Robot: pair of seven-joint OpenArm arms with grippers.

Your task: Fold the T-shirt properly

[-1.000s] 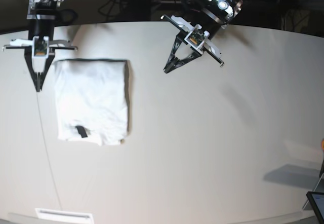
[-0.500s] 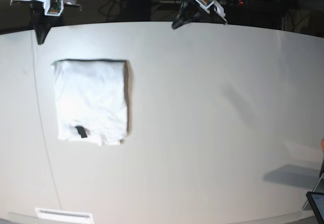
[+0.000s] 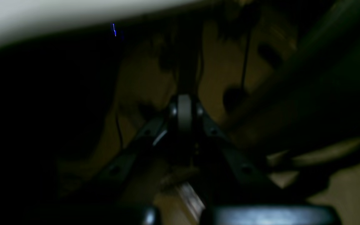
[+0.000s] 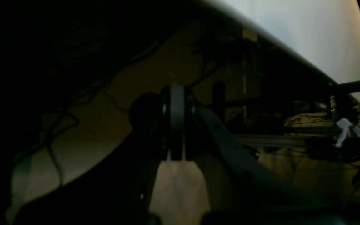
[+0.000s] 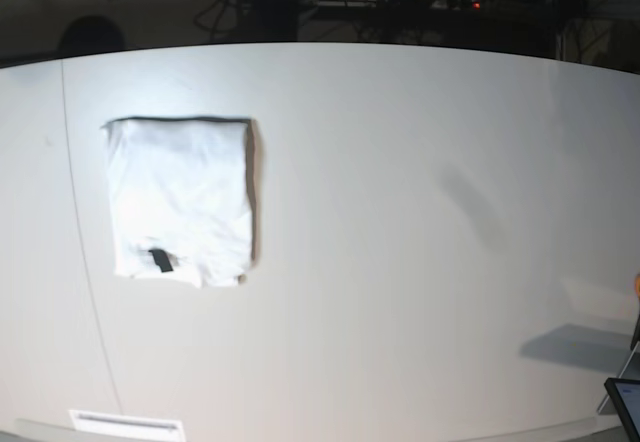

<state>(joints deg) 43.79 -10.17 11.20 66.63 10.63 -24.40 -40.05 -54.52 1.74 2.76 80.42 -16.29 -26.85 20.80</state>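
Your base view is bright and even on the bench [image 5: 400,262]; the far background is dark; the bench edge bows with lens distortion; a soft shadow runs along the shirt [image 5: 180,197] on its right side; another grey shadow sits low right; both wrist views are very dim and blurred, with only a pale overexposed strip of bench in each.

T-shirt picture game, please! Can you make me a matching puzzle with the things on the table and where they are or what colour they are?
Things:
1. T-shirt
2. tag
3. table
4. tablet

Descriptions:
A. small and black
B. big pale surface under everything
C. white, folded into a rectangle
D. dark, at the bottom right corner

Pairs: 1-C, 2-A, 3-B, 4-D
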